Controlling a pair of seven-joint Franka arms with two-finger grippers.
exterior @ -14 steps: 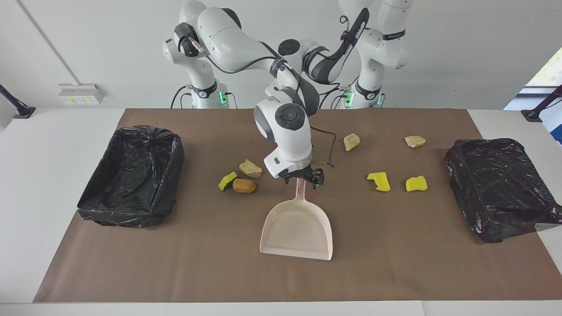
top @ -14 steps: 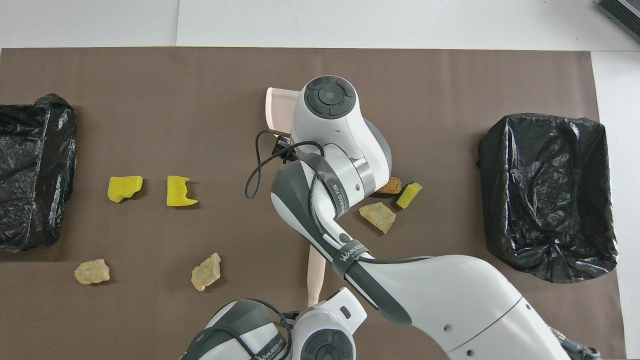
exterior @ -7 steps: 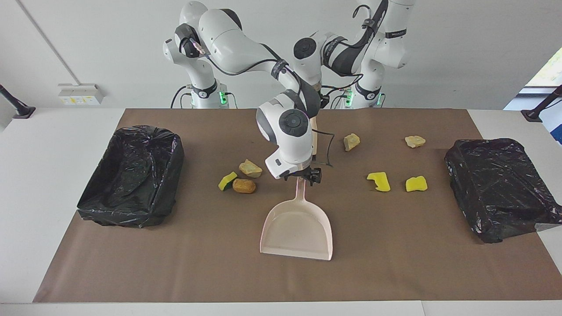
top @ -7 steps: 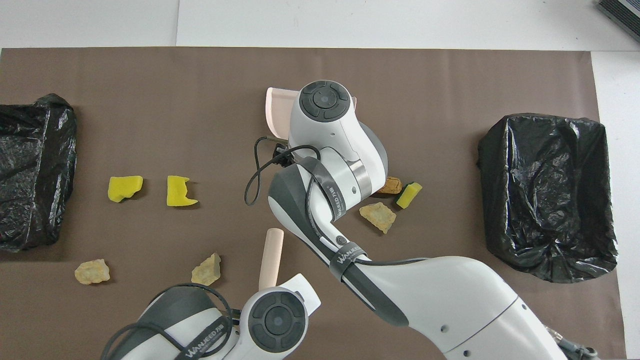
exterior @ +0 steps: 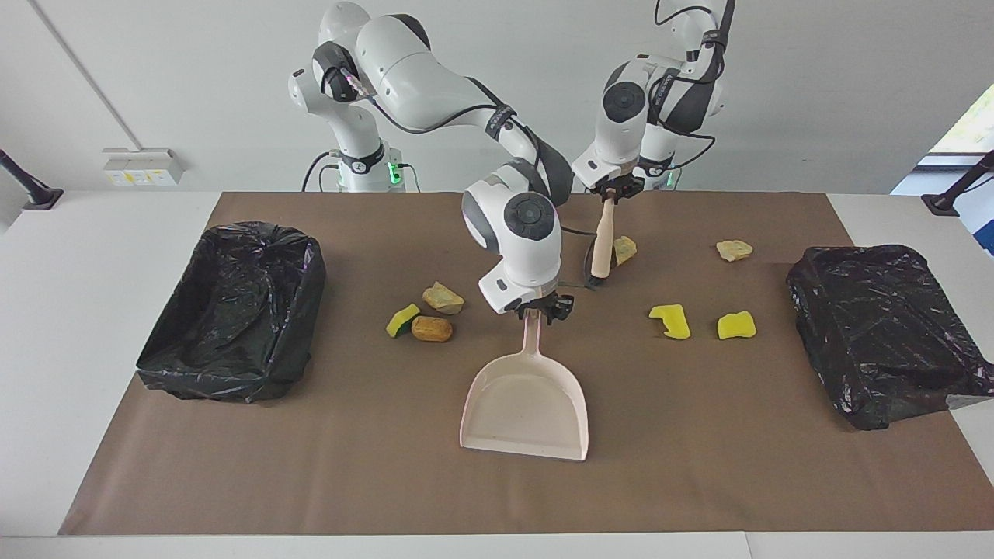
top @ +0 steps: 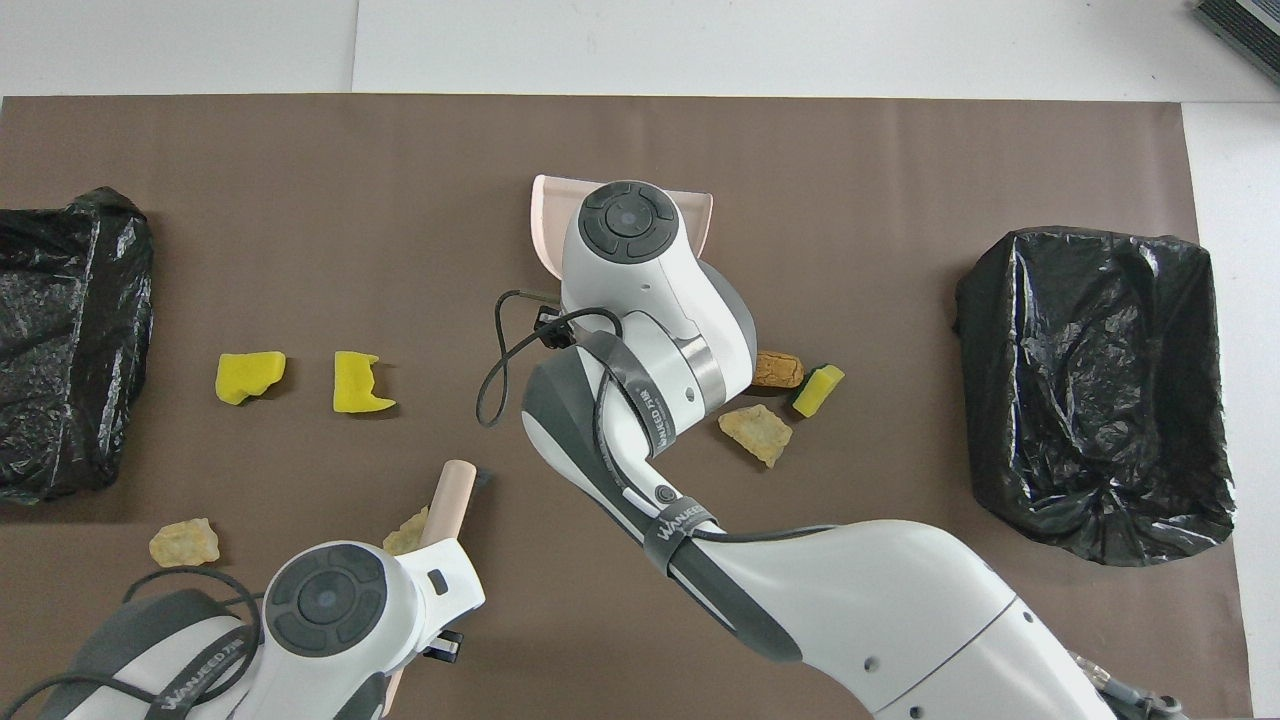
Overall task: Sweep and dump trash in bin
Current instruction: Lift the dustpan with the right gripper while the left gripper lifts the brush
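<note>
My right gripper [exterior: 537,310] is closing on the handle of the pale pink dustpan [exterior: 525,404], which lies flat on the brown mat [exterior: 349,466]; its rim shows past the arm in the overhead view [top: 546,215]. My left gripper [exterior: 613,189] is shut on the top of the beige brush [exterior: 600,244], which hangs down beside a tan lump [exterior: 622,250]. A green-backed yellow sponge [exterior: 402,320], an orange lump [exterior: 432,329] and a tan lump [exterior: 443,298] lie beside the dustpan handle. Two yellow sponges [exterior: 670,321] [exterior: 736,324] and a beige lump [exterior: 734,250] lie toward the left arm's end.
A black bag-lined bin [exterior: 233,310] stands at the right arm's end of the mat, and another [exterior: 885,330] at the left arm's end. The right arm's wrist [top: 640,290] covers most of the dustpan from above.
The left arm has swung the brush out from the middle toward its own end, down beside the tan lump. The right gripper has stayed at the dustpan handle; the dustpan has not moved.
</note>
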